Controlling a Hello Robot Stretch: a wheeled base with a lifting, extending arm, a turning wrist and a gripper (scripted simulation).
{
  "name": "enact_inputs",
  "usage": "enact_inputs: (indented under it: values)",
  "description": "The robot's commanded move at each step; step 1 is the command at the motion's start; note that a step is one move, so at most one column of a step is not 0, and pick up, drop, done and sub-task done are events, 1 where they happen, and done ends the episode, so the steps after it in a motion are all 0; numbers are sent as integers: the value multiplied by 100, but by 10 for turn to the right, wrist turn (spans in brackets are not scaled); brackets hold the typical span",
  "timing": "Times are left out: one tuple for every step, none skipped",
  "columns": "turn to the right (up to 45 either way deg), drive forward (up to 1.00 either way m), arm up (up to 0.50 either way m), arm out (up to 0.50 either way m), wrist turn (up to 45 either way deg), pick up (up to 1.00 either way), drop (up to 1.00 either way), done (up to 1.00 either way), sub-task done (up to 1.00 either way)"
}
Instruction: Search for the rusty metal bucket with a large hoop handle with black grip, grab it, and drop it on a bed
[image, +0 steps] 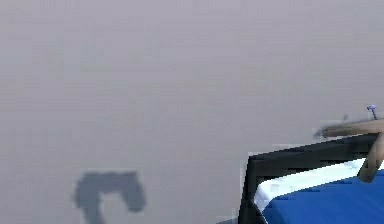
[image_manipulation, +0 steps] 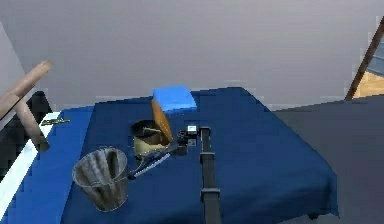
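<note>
One gripper (image_manipulation: 158, 155), its tip at the rim of a rusty metal bucket (image_manipulation: 150, 138). Grip state can't be told, nor whether it holds anything, since the bucket sits at or behind the fingers over the blue bed (image_manipulation: 270, 150).

Risks:
- If the bucket is not yet resting on the cover, letting go could tip or roll it.
- Pulling the arm (image_manipulation: 209, 185) back could snag the bucket and drag it.

Hard to read: hoop handle and black grip not made out. A light blue block (image_manipulation: 178, 97) lies just beyond, partly hidden by the orange-brown part of another container. Bed's near edge cut off.
</note>
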Motion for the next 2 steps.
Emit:
enact_inputs:
  values:
    - [0, 0, 0, 0, 0, 0, 100, 0, 0]
    - [0, 0, 10, 0, 0, 0, 0, 0, 0]
